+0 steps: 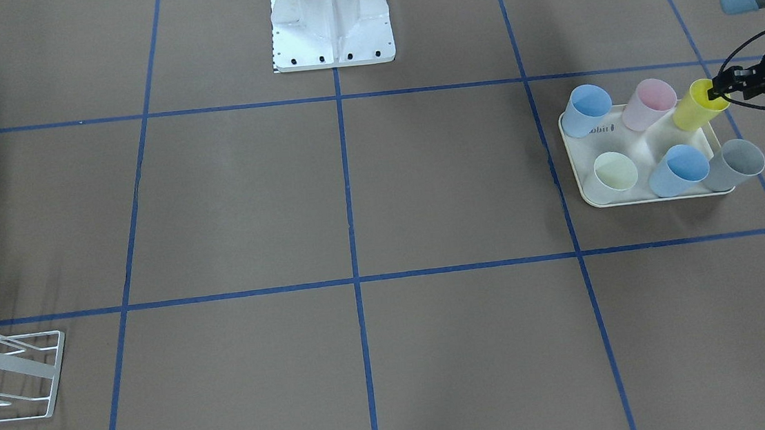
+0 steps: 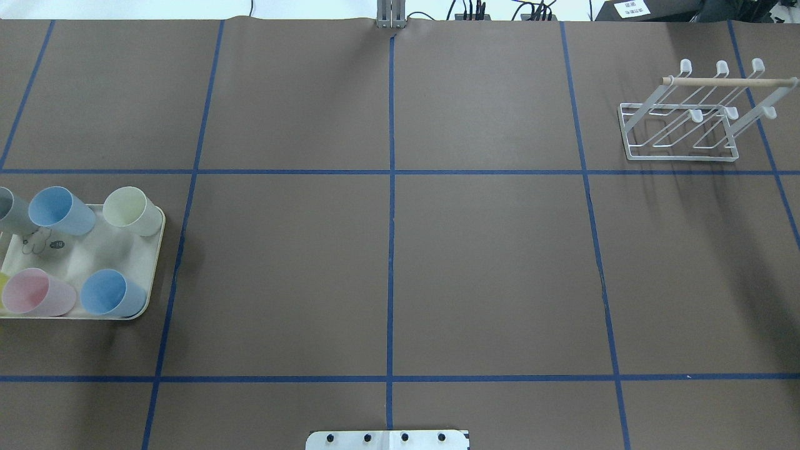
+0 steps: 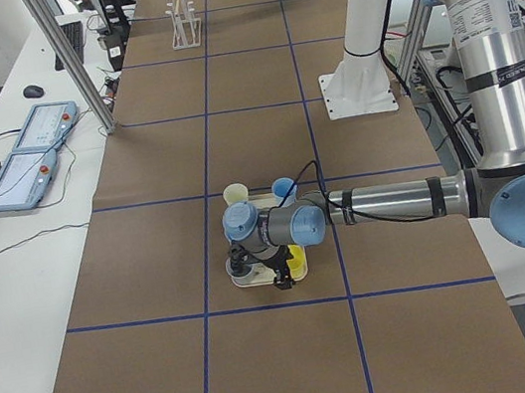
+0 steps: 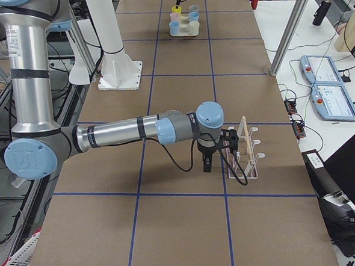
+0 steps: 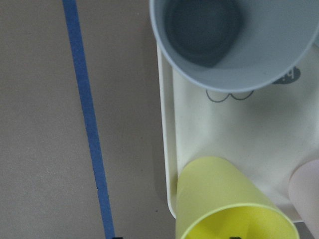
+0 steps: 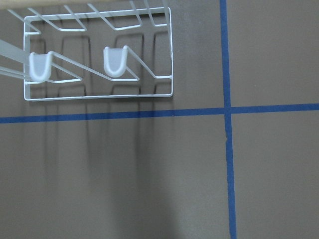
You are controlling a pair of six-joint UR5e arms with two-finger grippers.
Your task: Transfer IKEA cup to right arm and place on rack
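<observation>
A yellow cup (image 1: 695, 108) stands at a corner of the cream tray (image 1: 576, 177) with several other pastel cups. My left gripper (image 1: 718, 92) is at the yellow cup's rim. In the left wrist view the yellow cup (image 5: 229, 209) is at the bottom, and two dark fingertip edges show apart, either side of its near wall, so the gripper is open. The white wire rack (image 2: 687, 134) with a wooden dowel stands far right on the table; it also shows in the right wrist view (image 6: 99, 59). My right gripper (image 4: 206, 166) hovers beside the rack (image 4: 241, 147); it is open.
A grey cup (image 5: 224, 45) stands next to the yellow one on the tray. Blue, pink and pale green cups (image 2: 59, 209) fill the other spots. A white stand's base plate (image 1: 332, 39) sits at the middle of the table's edge. Blue tape lines cross the brown table.
</observation>
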